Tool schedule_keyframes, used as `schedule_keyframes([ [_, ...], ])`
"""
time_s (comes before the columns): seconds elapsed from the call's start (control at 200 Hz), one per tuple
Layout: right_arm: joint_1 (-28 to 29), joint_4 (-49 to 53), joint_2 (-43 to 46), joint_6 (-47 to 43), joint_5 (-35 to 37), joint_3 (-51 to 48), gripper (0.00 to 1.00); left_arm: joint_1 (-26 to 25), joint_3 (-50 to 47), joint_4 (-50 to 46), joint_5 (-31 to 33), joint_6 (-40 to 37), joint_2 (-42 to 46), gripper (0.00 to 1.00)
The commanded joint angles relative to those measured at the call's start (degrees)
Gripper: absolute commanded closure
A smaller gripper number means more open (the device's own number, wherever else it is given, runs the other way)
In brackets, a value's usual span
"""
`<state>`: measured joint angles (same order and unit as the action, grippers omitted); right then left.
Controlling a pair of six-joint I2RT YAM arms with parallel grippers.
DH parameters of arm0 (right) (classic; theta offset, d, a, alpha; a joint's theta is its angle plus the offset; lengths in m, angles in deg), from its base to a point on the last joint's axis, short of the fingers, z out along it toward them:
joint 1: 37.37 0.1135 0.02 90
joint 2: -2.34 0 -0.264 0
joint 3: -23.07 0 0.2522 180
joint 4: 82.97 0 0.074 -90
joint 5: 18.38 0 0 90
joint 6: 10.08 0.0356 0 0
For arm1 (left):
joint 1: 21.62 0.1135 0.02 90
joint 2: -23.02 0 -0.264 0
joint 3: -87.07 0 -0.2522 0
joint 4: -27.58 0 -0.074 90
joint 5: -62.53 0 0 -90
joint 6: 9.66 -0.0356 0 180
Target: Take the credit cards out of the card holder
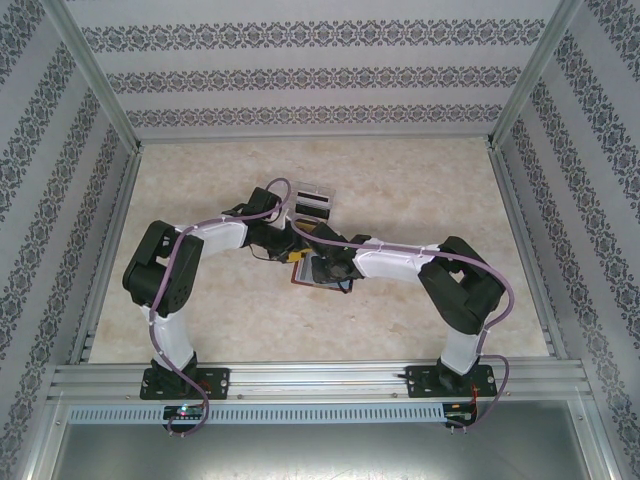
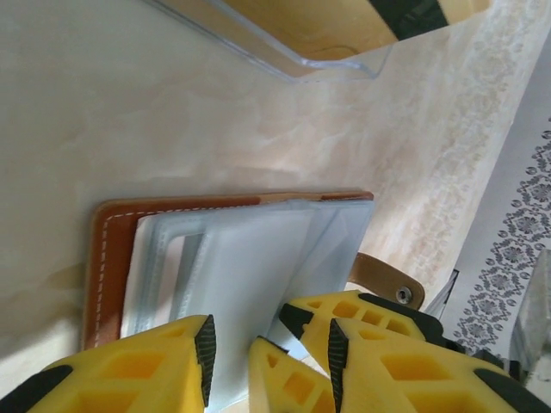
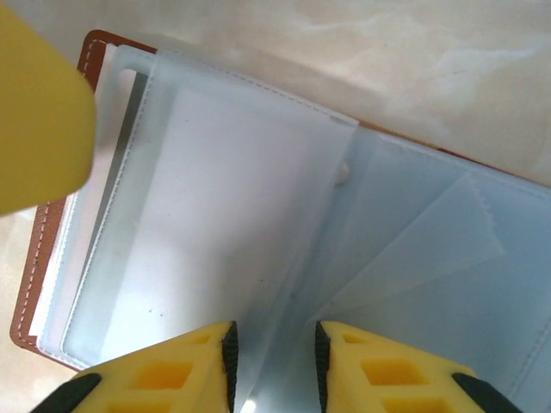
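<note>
1. Left wrist: my left gripper (image 2: 269, 344) hangs over the open card holder (image 2: 108, 258), its fingers apart above the clear sleeves. The brown cover lies flat on the table (image 2: 129, 103), and a clear box (image 2: 318, 39) sits beyond it.
2. Right wrist: my right gripper (image 3: 274, 344) has its fingers apart, with a raised sleeve leaf between them. I cannot tell whether the leaf touches the pads.
3. Top: the holder lies mid-table under both of my wrists.

We see a robotics lab test cell: aluminium framing (image 1: 95, 78) boxes in a marble-look table (image 1: 420, 185), patterned wallpaper panels (image 1: 320, 75) form its walls, and the left arm (image 1: 172, 335) and right arm (image 1: 462, 350) are bolted to a rail (image 1: 320, 380).
</note>
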<state>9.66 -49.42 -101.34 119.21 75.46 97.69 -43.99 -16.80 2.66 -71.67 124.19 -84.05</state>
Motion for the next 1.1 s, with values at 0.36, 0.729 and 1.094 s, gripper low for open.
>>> schedule_keyframes([
  [0.36, -0.73, 0.47, -0.96, 1.32, 0.71, -1.28, 0.76, -2.14, -0.67, -7.03, 2.72, -4.90, 2.25, 0.57],
  [0.729, -1.38, -0.97, -0.26, 1.58, -0.16, -2.30, 0.77, -3.05, -0.68, -5.52, 3.42, -5.29, 0.61, 0.65],
  [1.094, -2.04, -2.04, 1.13, 1.76, -0.86, -3.04, 0.78, -3.37, -0.58, -2.48, 1.81, -4.35, -0.93, 0.66],
])
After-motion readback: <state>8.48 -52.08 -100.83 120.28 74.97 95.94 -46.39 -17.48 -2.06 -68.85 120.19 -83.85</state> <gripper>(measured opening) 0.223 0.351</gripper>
